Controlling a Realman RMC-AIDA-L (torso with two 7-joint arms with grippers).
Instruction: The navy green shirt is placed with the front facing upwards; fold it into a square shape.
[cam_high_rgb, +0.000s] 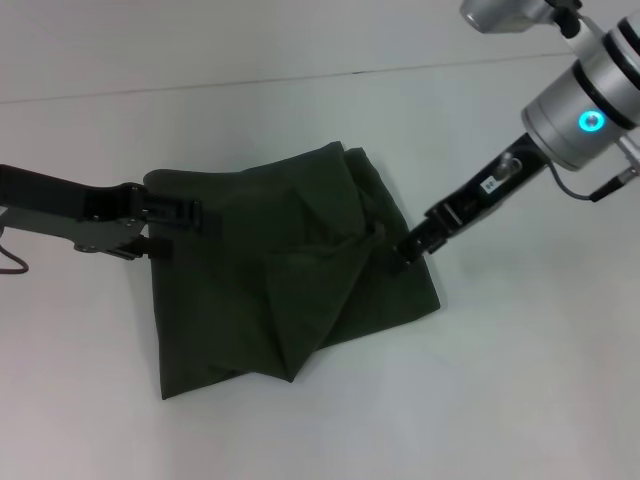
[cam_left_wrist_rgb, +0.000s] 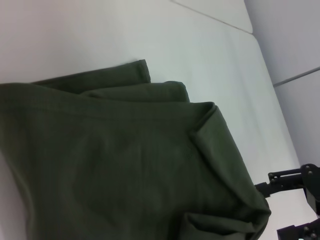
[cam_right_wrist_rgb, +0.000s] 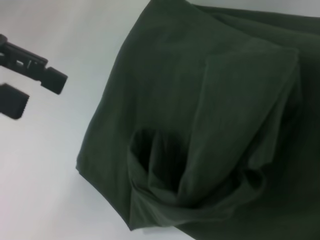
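Across the white tabletop lies the dark olive-green cotton shirt, folded into a rough, rumpled block with loose diagonal flaps. The left end effector sits at its left edge, the right end effector open at a bunched fold at its right edge; whether the left one is closed cannot be told. Judged from this, the step wants both edges drawn taut and level, so the layers settle flat and square.

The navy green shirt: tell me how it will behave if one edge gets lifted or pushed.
The navy green shirt looks floppy: it lies in soft folds and creases, so a lifted edge would probably sag and drag the rest. Where the right hand meets it the cloth bunches, so pushing likely wrinkles it rather than slides it. The left hand sits at the opposite edge.
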